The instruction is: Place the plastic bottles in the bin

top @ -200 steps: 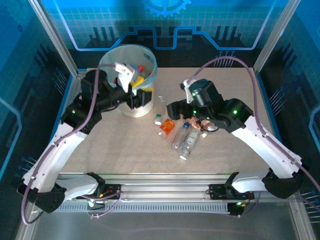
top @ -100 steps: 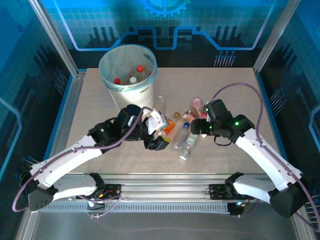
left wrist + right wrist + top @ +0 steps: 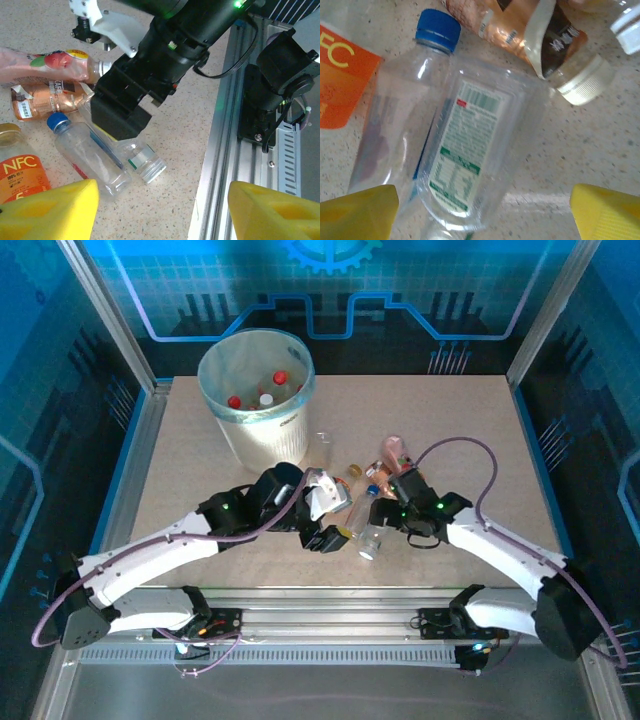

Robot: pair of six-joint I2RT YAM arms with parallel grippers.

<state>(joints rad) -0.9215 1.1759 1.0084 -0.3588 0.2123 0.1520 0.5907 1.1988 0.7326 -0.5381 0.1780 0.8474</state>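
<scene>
Both arms have closed in on the heap over the last half second: the right gripper [image 3: 482, 215] has dropped lower and drawn leftward, and the left gripper [image 3: 160, 215] has edged toward the near edge of the bench [image 3: 450, 420]. Loose plastic bottles [image 3: 372, 532]: lying on their sides in a touching cluster around the middle of the bench, nearer its near edge. Right jaws: spread wide, either side of a clear green-labelled bottle [image 3: 470, 150], apparently lined up to take it across its body. Blue-capped bottle [image 3: 395, 130]: pressed against it, a likely snag. Left jaws: partly open, holding nothing, looking at an orange NFC bottle [image 3: 20, 170], probably the next pick. Bin [image 3: 262, 445]: upright by the far left corner, several capped bottles [image 3: 265, 398] already inside.
</scene>
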